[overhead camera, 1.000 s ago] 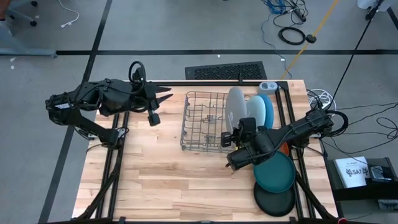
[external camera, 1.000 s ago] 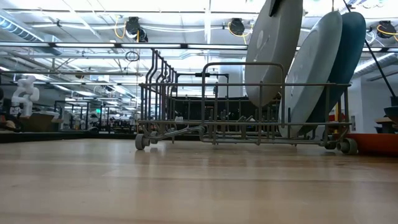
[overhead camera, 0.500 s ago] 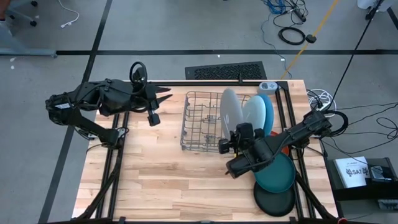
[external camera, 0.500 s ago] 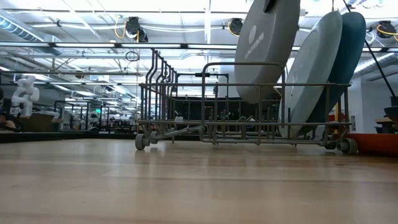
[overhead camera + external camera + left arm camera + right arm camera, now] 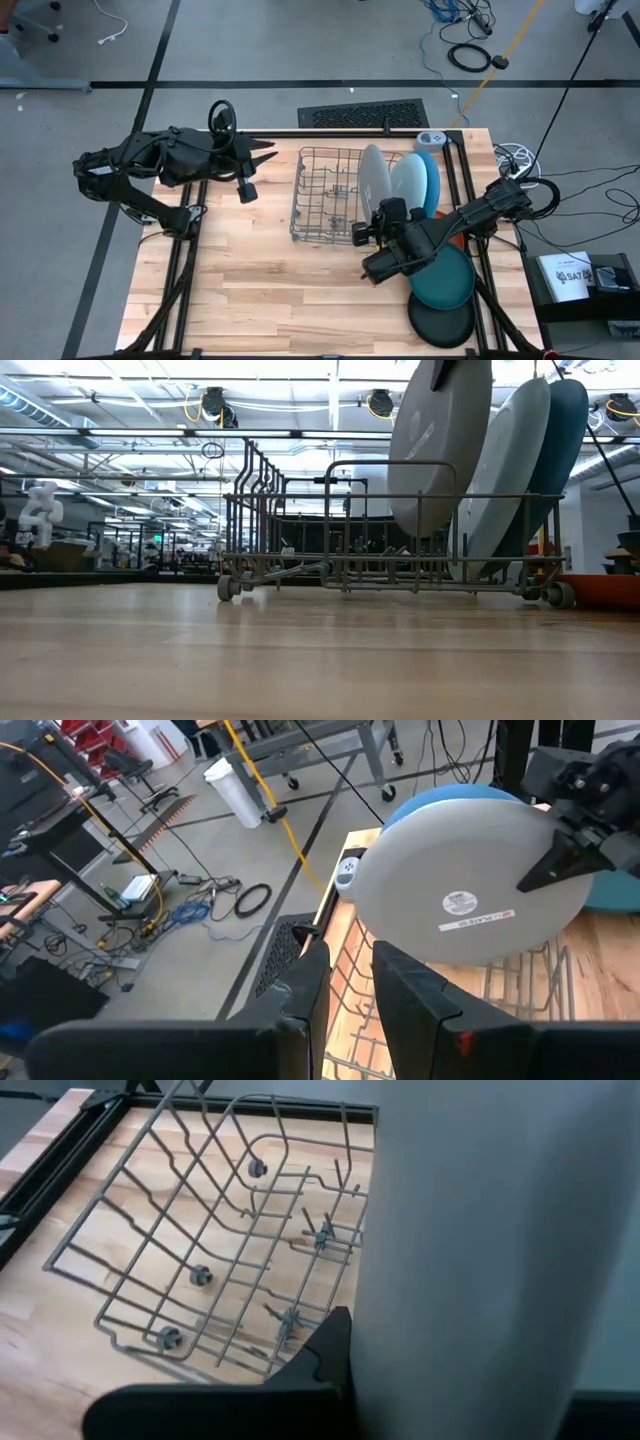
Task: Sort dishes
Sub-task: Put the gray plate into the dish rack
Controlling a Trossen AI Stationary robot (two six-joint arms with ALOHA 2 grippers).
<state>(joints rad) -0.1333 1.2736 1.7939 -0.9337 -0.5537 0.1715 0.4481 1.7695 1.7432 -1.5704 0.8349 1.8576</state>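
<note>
While the right gripper [image 5: 380, 214] is clamping the grey plate [image 5: 374, 177] upright over the dish rack [image 5: 325, 195], beside the pale blue plate [image 5: 410, 180], lowering it straight should seat it. Away from the rack, the left gripper [image 5: 247, 190] is waiting, fingers slightly parted. Only the left wrist view is showing the plate's label.

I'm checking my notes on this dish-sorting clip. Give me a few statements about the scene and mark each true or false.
1. The right claw holds the grey plate over the rack. True.
2. The left claw holds a plate. False: it holds nothing and waits at the table's far left corner.
3. The teal plate stands in the rack. False: it lies flat on the table, beside the black plate.
4. The pale blue plate stands upright in the rack. True.
</note>
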